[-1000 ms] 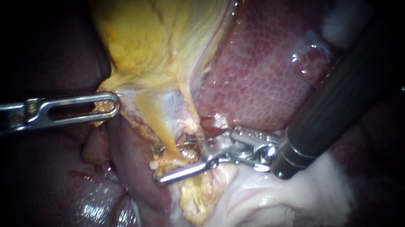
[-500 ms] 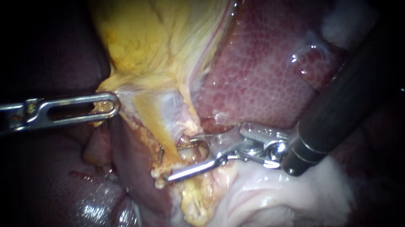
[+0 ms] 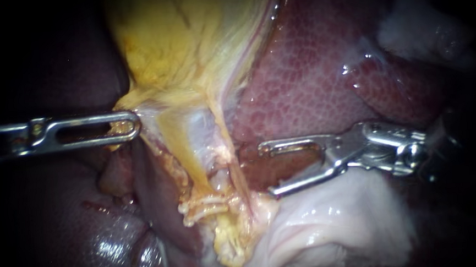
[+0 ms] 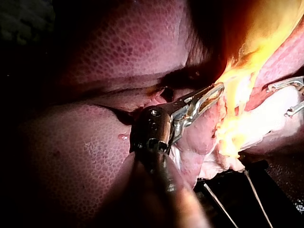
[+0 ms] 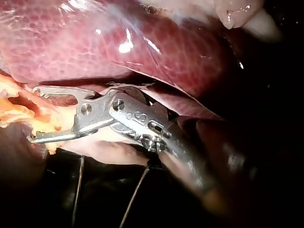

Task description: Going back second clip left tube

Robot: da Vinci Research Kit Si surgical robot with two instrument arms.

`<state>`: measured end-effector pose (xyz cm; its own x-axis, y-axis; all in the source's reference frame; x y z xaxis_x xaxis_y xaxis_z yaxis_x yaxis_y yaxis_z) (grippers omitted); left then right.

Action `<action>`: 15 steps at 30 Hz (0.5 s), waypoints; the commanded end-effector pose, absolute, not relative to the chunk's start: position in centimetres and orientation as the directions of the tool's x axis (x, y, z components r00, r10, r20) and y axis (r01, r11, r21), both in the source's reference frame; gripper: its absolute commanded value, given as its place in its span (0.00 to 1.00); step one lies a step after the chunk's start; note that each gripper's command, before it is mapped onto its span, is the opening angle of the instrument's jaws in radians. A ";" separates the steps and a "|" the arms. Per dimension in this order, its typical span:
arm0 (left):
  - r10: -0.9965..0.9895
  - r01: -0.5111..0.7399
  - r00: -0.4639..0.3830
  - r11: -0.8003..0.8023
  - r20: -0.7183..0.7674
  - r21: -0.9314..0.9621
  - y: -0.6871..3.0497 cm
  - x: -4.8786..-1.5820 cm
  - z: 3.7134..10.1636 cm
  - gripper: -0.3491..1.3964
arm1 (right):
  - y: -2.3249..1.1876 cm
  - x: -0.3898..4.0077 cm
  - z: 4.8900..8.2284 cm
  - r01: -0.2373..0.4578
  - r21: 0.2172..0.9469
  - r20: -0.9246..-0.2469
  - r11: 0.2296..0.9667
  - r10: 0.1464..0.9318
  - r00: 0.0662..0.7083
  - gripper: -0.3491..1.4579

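**Open right instrument beside a clipped tube on a pig's liver**

The dark red liver point(image 3: 311, 74) filled most of the endoscope view. The yellow gallbladder point(image 3: 188, 37) draped over it, and a pale fold of tissue point(image 3: 331, 221) lay below. The left instrument point(image 3: 131, 125) reached in level, its hand clenched on the gallbladder's lower edge and pulling it taut. The right instrument point(image 3: 266, 169) lay above the pale fold. Its hand was released, the two jaws wide apart with nothing between them, near the tube point(image 3: 189, 153) but not touching it. Low on the tube sat pale clips point(image 3: 206, 206), side by side across it; which tube they crossed could not be told. To back off well, the right instrument would probably best travel straight along its own shaft. Its jaws should be open and clear of the clips and the liver surface, with the left instrument's traction steady.
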<state>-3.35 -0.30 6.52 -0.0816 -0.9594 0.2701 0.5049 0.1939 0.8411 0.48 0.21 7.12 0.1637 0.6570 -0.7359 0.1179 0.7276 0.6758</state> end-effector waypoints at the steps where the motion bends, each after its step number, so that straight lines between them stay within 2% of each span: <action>1: -0.959 0.506 -0.082 0.194 0.271 0.840 -0.31 -3.36 6.54 0.00 | 0.26 0.42 7.06 0.113 0.672 -0.739 0.732 0.651 0.171 0.52; 6: -0.957 0.511 -0.085 0.196 0.276 0.837 -0.34 -3.41 6.60 0.00 | 0.37 0.24 6.90 0.100 0.653 -0.753 0.750 0.631 0.185 0.52; 15: -0.961 0.504 -0.035 0.219 0.273 0.835 -0.57 -3.99 7.09 0.00 | 0.38 0.23 6.86 0.101 0.656 -0.751 0.748 0.634 0.185 0.52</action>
<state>-4.08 -0.58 7.14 -0.0308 -0.9618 0.2722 0.5019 0.2206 0.8363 0.23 0.38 6.85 0.1849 0.6336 -0.7513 0.1005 0.7482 0.6558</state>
